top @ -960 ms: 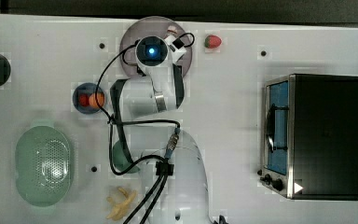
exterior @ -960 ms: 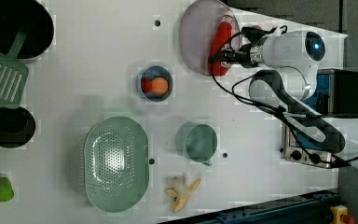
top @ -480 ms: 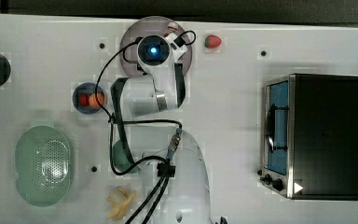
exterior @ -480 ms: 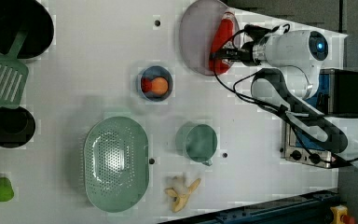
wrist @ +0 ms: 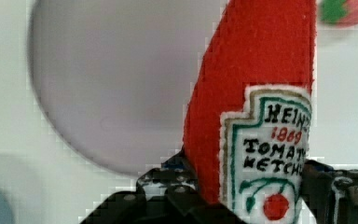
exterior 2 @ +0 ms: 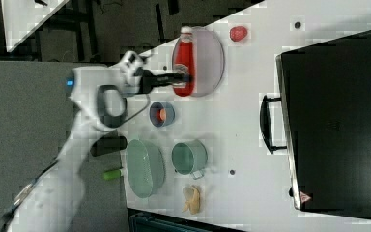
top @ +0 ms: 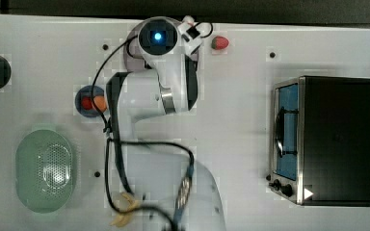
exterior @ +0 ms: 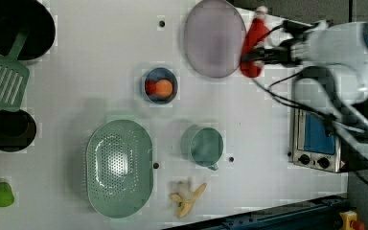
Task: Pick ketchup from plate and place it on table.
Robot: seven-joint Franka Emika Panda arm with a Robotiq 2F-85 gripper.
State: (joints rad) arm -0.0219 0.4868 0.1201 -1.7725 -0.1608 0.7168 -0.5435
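Observation:
The ketchup (wrist: 256,93), a red felt bottle with a pale label, sits between my gripper's (wrist: 251,198) dark fingers (wrist: 168,186), which are shut on its lower body. In the left view the ketchup (exterior: 253,45) hangs just past the right rim of the lilac-grey plate (exterior: 214,38), gripper (exterior: 261,53) clamped on it from the left view's right. In the right view the ketchup (exterior 2: 183,60) appears over the plate's (exterior 2: 213,53) left part, cap pointing up in the picture. The arm's wrist (top: 159,36) covers most of the plate (top: 134,37) in the top view. The white table (exterior: 100,72) lies below.
A strawberry (top: 220,43) lies near the plate. A blue bowl (exterior: 159,86) holds a red and an orange ball. A teal cup (exterior: 202,145), green colander (exterior: 120,167), banana (exterior: 187,199) and toaster oven (top: 327,139) stand farther off.
The gripper has lifted the ketchup nearly straight up off the plate. The arm looms larger in the top view.

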